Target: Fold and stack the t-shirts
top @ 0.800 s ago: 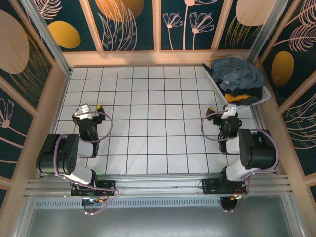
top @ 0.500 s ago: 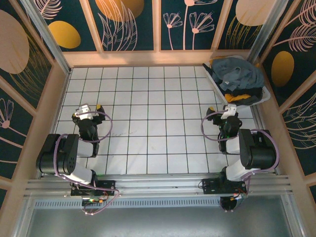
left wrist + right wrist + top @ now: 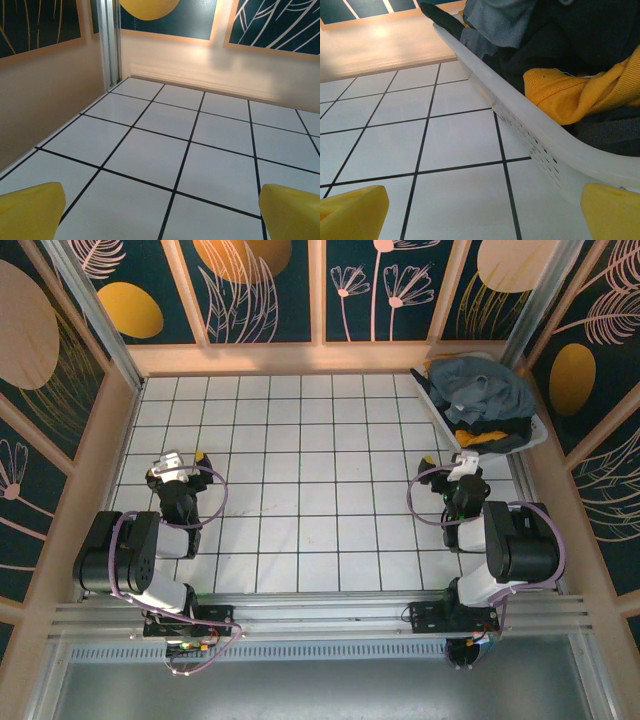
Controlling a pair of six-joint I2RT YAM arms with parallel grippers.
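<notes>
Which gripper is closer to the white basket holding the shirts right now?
Right. The right gripper sits just in front of the basket, its rim close ahead in the wrist view; the left gripper is far off to the basket's left.

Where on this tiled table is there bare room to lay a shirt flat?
The white tiled table is bare everywhere left of the white plastic basket, including between the left gripper and right gripper. The far right corner is crowded: the basket holds heaped grey-blue, black and mustard yellow t-shirts.
</notes>
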